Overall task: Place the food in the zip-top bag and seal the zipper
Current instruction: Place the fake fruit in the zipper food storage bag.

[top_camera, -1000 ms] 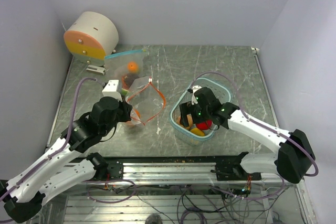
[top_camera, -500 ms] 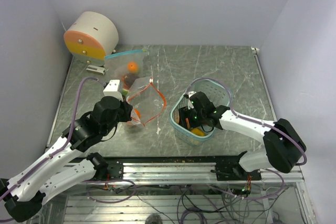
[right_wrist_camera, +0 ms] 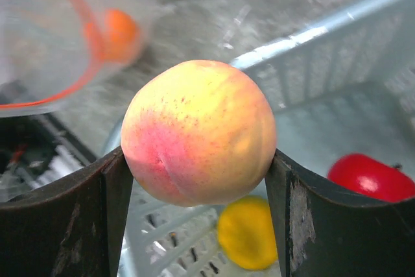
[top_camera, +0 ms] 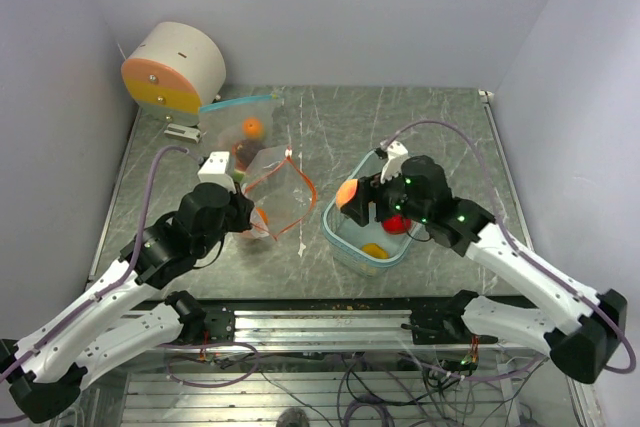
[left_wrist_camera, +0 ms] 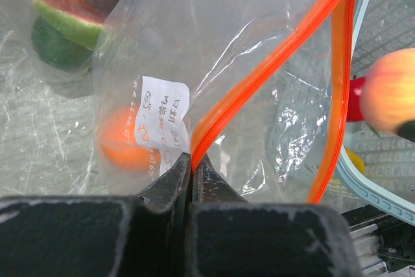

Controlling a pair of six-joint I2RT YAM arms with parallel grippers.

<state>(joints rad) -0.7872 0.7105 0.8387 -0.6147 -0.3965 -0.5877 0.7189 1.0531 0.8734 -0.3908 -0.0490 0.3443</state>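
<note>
Just changed: your right gripper (top_camera: 352,197) has come up out of the teal tub (right_wrist_camera: 305,38) with the peach (right_wrist_camera: 198,132); half a second ago it was down among the fruit.
Right claw: clamped on the peach, one finger on each flank, the fruit sitting square between them.
Peach position: in the air above the tub's left rim, on the side nearest the bag, not yet over the mouth.
Left claw: your left gripper (left_wrist_camera: 191,167) is pinched tight on the orange zipper (left_wrist_camera: 259,76) of the zip-top bag (top_camera: 285,192), holding the mouth open toward the tub; it has not shifted.
Already bagged: one orange fruit (left_wrist_camera: 123,141) shows through the film.
Left in tub: a red fruit (right_wrist_camera: 369,176) and a yellow fruit (right_wrist_camera: 246,231).
What it means: the pick looks done and you are into the carry; next, take the peach left over the zipper loop and release it inside.
Watch: the mouth looks narrow and floppy; a brush against the strip could fold it closed.
Seal: not begun, the zipper tracks stand well apart.
</note>
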